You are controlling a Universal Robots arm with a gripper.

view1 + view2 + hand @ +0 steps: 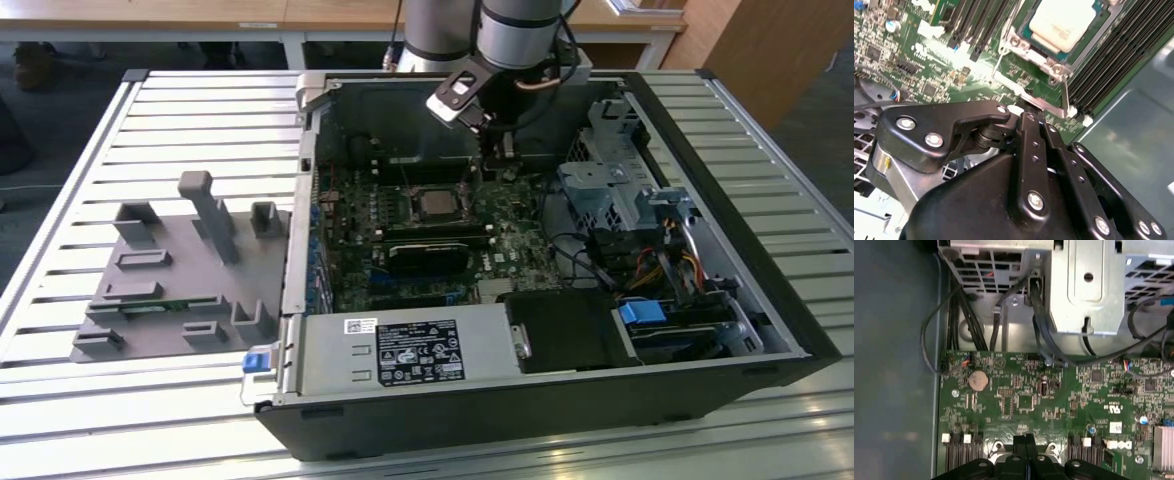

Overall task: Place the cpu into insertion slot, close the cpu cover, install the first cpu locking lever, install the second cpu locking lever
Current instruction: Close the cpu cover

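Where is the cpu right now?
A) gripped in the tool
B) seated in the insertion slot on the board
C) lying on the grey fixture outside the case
B: in the second wrist view the cpu lies flat in the insertion slot, silver top up, apart from the tool.

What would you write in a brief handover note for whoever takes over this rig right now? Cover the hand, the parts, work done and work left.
The hand is shut, tips at a lever beside the slot.
The cpu sits in the slot; the cover looks down over it.
Done: cpu placed, cover apparently closed.
Left: both levers; whether either is latched cannot be told.
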